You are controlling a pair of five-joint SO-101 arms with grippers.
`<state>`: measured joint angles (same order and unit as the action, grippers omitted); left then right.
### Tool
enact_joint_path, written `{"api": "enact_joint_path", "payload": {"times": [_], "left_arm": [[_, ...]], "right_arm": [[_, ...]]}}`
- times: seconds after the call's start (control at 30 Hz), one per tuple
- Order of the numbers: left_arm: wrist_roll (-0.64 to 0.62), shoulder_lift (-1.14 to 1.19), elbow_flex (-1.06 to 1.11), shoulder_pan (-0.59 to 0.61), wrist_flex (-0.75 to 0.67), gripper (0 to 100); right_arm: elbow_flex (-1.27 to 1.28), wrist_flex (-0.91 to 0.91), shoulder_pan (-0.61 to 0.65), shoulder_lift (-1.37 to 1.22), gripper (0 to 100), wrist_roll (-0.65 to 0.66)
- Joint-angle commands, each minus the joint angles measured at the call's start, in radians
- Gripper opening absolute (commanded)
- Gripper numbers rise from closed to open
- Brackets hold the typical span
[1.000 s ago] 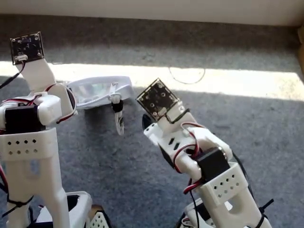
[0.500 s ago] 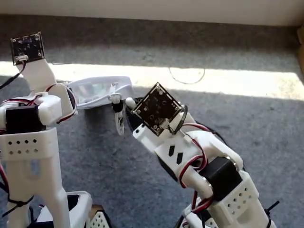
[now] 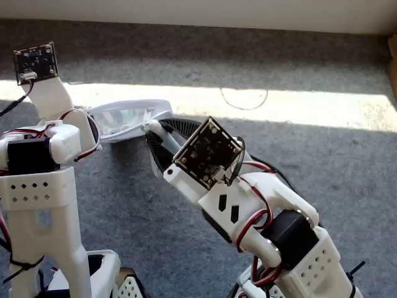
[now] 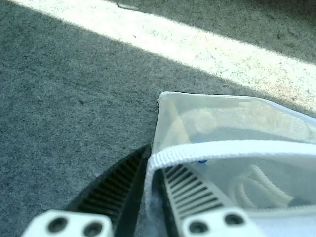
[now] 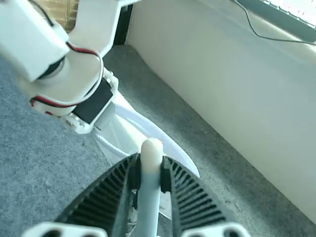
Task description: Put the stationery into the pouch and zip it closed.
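The left end effector (image 4: 150, 165) is clamping the white edge band of the pouch (image 4: 237, 128), which is sitting toward the far left of the grey carpet (image 3: 322, 161). The right end effector (image 5: 148, 170) is gripping a white pen (image 5: 150, 153), whose rounded end is pointing at the pouch's rim, just beside it
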<state>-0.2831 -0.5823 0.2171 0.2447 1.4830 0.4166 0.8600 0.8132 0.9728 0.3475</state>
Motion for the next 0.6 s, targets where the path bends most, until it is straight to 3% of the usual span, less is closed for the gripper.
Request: {"api": "enact_joint_path", "payload": {"times": [0.0,0.57], "left_arm": [[0.0,0.001,0.01,0.016,-0.014,3],[0.0,0.001,0.01,0.016,-0.014,3]], "right_arm": [[-0.064,-0.091,0.033,0.016,0.5,-0.011],[-0.058,-0.274,0.079,0.013,0.5,-0.011]]}}
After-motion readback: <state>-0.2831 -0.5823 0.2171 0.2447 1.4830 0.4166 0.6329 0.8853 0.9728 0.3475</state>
